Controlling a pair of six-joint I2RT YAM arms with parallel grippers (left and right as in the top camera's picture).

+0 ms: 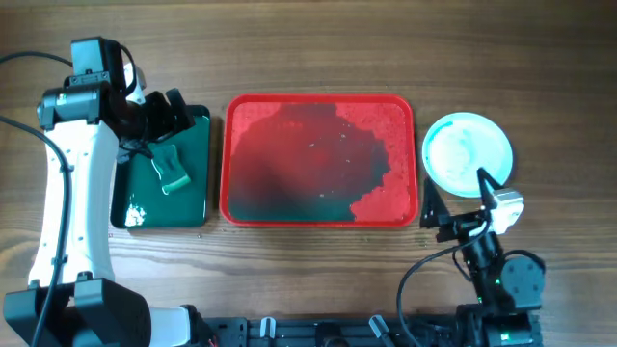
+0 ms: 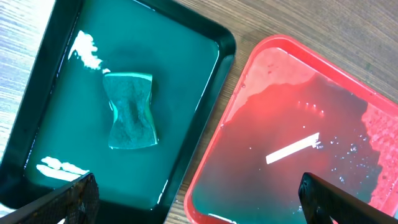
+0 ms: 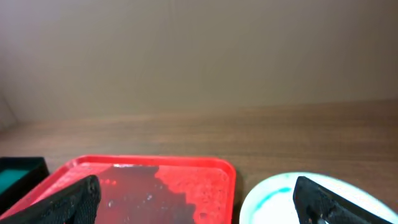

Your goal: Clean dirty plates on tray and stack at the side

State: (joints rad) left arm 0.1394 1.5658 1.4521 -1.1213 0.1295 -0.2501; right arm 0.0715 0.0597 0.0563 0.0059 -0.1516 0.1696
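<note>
Currently: the red tray (image 1: 416,164) sits mid-table with no plate on it. Its floor carries a broad dark green wet patch (image 1: 308,154); the right portion is bare red.

The plates (image 1: 468,154) are off the tray, on the wooden table (image 1: 308,48) just beside its right rim. From overhead they read as one round pale turquoise-and-white disc with faint streaks. How many are stacked cannot be told.

Left of the red tray and just beside it is a smaller dark green tray (image 1: 198,207). It holds a green sponge (image 1: 172,170), pinched at the waist, lying flat near the middle. White glare spots on its wet floor.

Left gripper (image 2: 205,202): hovers over the dark green tray, jaws spread wide and empty. Both fingertips (image 2: 74,196) show at the bottom corners of the left wrist view. The sponge is apart from them.

Right gripper (image 3: 199,202): raised, near the plates, jaws spread wide, grasping nothing. Its wrist view shows the red tray's far edge at left and a plate rim at right, below one fingertip (image 3: 323,202).
</note>
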